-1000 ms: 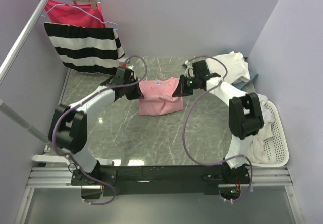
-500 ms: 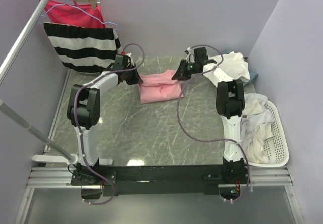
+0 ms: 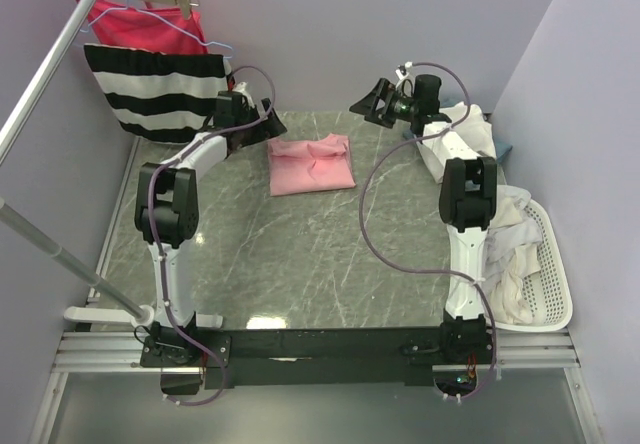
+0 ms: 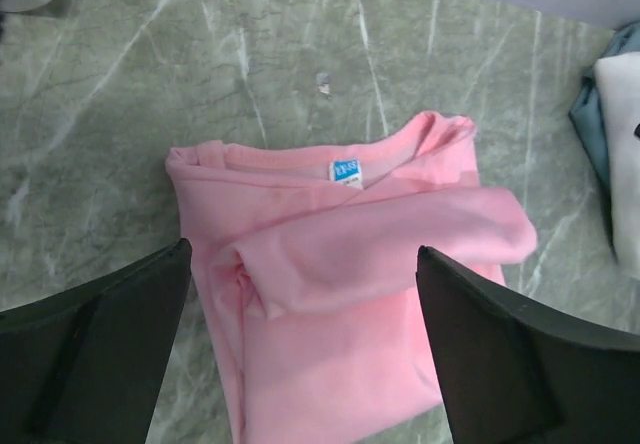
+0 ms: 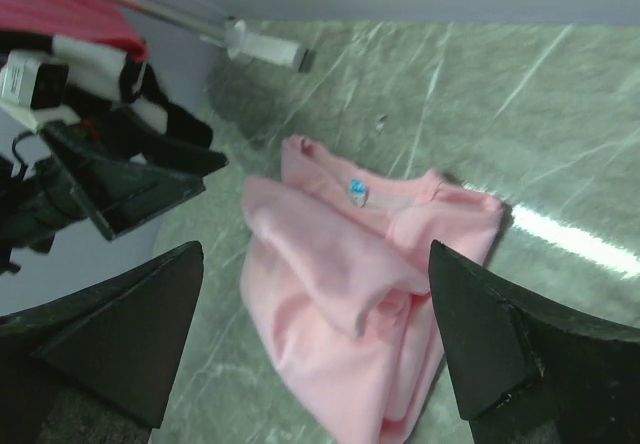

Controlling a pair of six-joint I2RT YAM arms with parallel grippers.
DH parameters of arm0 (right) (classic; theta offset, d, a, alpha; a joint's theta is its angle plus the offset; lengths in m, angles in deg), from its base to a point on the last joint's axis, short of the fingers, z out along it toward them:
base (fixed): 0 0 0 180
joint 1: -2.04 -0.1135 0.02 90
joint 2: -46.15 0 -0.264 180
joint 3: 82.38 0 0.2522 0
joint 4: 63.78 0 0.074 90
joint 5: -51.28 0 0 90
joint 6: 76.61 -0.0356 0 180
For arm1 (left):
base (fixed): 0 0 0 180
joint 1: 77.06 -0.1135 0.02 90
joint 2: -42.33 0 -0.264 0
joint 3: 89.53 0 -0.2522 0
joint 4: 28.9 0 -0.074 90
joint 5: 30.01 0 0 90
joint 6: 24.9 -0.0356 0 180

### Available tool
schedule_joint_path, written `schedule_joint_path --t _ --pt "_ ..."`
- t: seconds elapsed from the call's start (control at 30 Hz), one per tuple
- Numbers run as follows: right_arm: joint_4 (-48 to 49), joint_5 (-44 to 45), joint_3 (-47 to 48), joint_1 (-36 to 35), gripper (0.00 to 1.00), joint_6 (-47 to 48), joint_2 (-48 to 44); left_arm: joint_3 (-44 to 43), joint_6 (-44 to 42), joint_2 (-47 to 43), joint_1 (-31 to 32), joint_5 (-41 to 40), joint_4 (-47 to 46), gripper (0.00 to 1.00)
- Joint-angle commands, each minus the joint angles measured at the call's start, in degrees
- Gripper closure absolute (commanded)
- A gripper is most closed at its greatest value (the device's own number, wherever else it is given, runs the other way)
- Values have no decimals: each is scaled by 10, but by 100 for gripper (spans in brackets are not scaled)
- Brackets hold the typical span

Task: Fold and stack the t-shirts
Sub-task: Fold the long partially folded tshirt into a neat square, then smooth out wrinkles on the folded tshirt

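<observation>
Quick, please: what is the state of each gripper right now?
Left gripper: open, holding nothing, apart from the folded soft light pink t-shirt.
Right gripper: open, holding nothing.

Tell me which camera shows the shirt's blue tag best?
Left wrist: the blue tag looks big and sharp on the pink t-shirt. Right wrist shows it smaller, blurrier; from the top it's too tiny to see.

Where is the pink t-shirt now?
In the top view the pink t-shirt lies at the far middle of the table, between the left gripper and the right gripper.
</observation>
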Motion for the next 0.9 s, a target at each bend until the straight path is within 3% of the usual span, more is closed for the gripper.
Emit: schedule_joint_path --t 0.0,0.2,0.43,0.53,0.73,0.87 --pt "-17 -37 -41 -35 0 37 -75 -10 -20 -56 0 46 7 1" --pt "-111 -30 -98 -84 0 93 -115 3 -38 -72 9 189 46 1" --pt "-146 6 -136 -105 1 98 -107 64 -43 -81 21 211 51 1" --pt "-177 53 -157 -119 1 135 -113 108 -45 -91 32 188 36 1" --pt "-247 212 -165 -147 1 196 -122 166 -65 -108 58 70 32 1" --pt "-238 272 -202 -149 1 202 -145 214 -59 -130 64 6 15 1"
